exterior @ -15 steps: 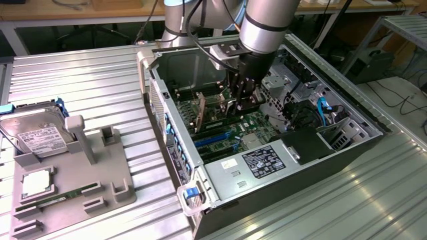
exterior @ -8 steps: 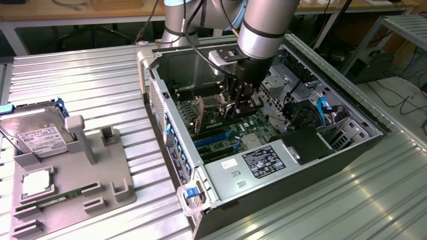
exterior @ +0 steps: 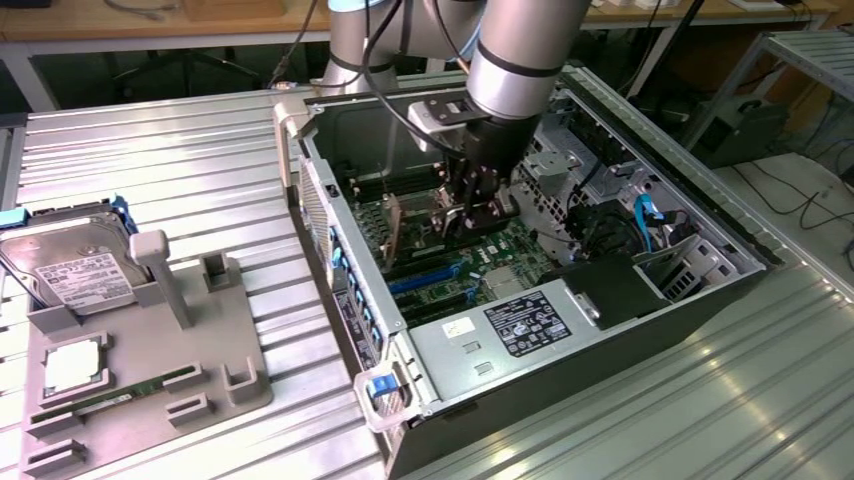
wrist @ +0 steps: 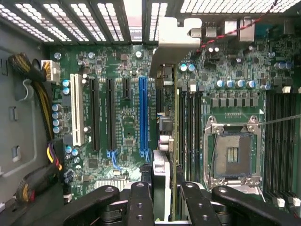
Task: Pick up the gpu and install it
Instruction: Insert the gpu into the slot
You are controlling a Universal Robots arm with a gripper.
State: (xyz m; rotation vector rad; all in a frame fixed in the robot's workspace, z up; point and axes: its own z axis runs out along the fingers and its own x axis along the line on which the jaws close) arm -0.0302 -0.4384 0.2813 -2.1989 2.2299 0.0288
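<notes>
Reaches with the arm from the upper middle of the exterior view down into the open computer case, laid on its side on the ribbed metal table. Grips the gpu with the gripper closed on the card's upper edge, above the motherboard in the middle of the frame. Holds the card upright on edge, one end toward the case's rear wall on the exterior view's left.

Shows, in the wrist view, the gpu edge-on as a thin strip clamped by the gripper between two black fingers. Ends in a silver bracket close against the perforated rear panel. Runs parallel to the slots of the motherboard, just beside the blue slot, between it and the black memory slots. Cannot tell whether the card's lower edge touches a slot. Stands apart from the white slot and the bare processor socket.

Carries, at the lower left of the exterior view, a grey holder on the table, well apart from the case. Holds there a hard drive leaning in its stand, a square processor chip below it and a green memory stick lower down. Shows a labelled power supply in the case's lower middle corner.
</notes>
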